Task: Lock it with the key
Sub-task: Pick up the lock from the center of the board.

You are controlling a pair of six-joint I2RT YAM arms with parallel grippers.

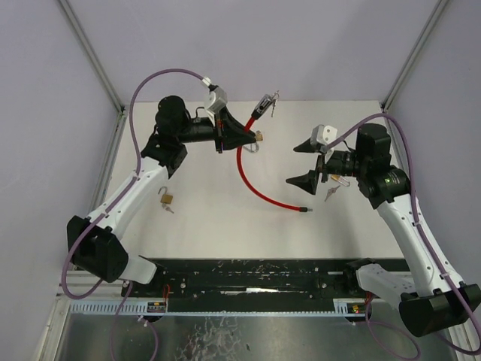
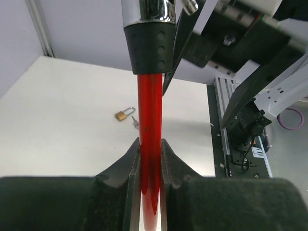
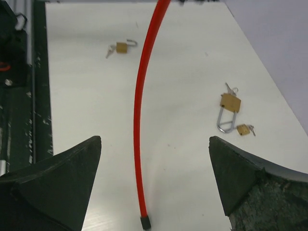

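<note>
My left gripper (image 1: 252, 138) is shut on a red cable (image 2: 150, 144), just below the cable's black and chrome lock head (image 2: 148, 38). In the top view the lock head (image 1: 263, 104) is held above the back of the table, with a small key (image 1: 275, 96) hanging at its tip. The cable (image 1: 255, 188) curves down to the table and ends in a black tip (image 3: 145, 223). My right gripper (image 1: 291, 164) hangs wide open above that free end, with nothing between its fingers.
A small brass padlock (image 1: 166, 198) with a key lies open at the left of the table. A long-shackle padlock (image 3: 230, 106) and a tiny one (image 3: 244, 129) lie under the left gripper. A black rail (image 1: 255, 274) runs along the near edge.
</note>
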